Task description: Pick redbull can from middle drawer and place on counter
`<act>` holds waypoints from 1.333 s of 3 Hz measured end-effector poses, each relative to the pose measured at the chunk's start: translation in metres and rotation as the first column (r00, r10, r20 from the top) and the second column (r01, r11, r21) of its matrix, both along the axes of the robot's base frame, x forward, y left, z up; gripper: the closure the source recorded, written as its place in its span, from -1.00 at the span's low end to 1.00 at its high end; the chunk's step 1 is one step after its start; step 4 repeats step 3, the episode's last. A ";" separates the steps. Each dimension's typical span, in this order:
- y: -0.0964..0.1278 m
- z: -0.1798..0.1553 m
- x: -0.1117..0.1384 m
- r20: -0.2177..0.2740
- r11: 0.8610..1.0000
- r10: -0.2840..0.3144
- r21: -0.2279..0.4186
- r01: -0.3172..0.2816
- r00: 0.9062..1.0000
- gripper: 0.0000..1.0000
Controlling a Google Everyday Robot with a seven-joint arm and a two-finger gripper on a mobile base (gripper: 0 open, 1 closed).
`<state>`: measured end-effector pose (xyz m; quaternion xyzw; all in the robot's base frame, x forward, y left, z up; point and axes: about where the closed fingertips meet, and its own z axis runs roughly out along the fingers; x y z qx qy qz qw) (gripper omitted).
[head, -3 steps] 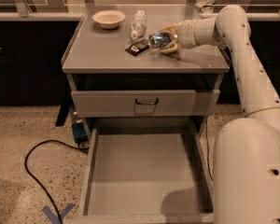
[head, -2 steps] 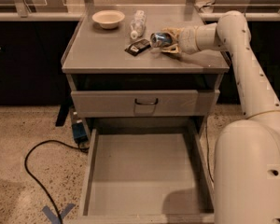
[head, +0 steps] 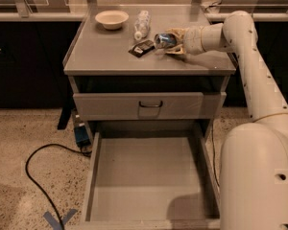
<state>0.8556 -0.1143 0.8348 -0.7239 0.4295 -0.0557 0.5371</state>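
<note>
The redbull can (head: 163,40), blue and silver, lies on its side with its silver end facing left, low over the right part of the counter (head: 105,54). My gripper (head: 175,43) reaches in from the right and is opening around the can. Whether the can rests on the counter or hangs just above it I cannot tell. The middle drawer (head: 149,176) is pulled open below, and its floor is bare.
A cream bowl (head: 112,19), a clear plastic bottle (head: 142,24) and a dark packet (head: 141,48) lie on the counter left of the can. A closed drawer front with a loop handle (head: 151,104) sits above the open drawer. A black cable (head: 36,176) lies on the floor at left.
The gripper and the can have shifted very slightly left and away. The grip on the can has opened.
</note>
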 end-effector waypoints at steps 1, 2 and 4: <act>0.000 0.000 0.000 0.000 1.000 0.000 0.000 0.000 1.000 -0.61; 0.000 0.000 0.000 0.000 1.000 0.000 0.000 0.000 1.000 -1.00; 0.000 0.000 0.000 0.000 1.000 0.000 0.000 0.000 1.000 -1.00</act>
